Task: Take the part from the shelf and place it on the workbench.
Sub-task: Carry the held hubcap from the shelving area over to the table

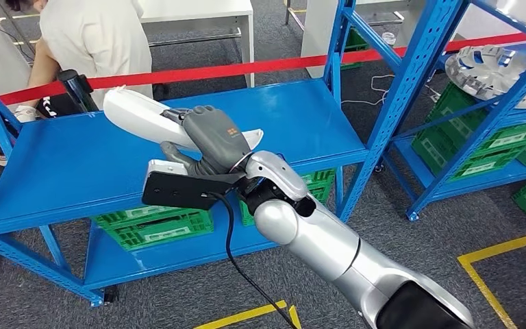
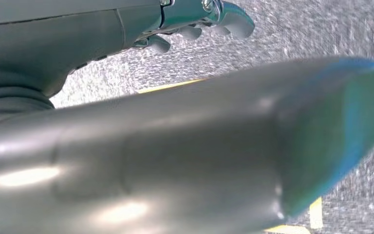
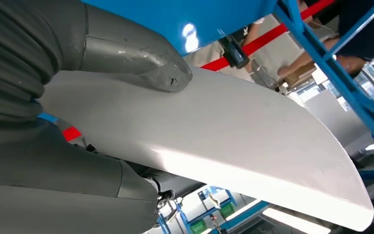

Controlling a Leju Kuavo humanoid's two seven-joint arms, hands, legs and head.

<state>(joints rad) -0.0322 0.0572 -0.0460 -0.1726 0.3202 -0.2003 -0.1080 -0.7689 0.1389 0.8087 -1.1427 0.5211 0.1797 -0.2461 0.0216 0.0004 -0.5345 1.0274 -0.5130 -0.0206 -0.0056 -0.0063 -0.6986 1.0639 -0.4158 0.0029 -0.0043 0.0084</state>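
The right hand point(image 1: 214, 139) grips the white part point(image 1: 137, 116) across its long axis, just above the blue shelf point(image 1: 61, 164). Left hand point(image 2: 195, 24): grip unclear.

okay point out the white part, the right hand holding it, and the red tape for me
white part point(image 1: 133, 113), head view, on its broad end left of the hand.
right hand point(image 1: 214, 139), head view, on the back of the hand.
red tape point(image 1: 246, 68), head view, mid-span above the shelf.
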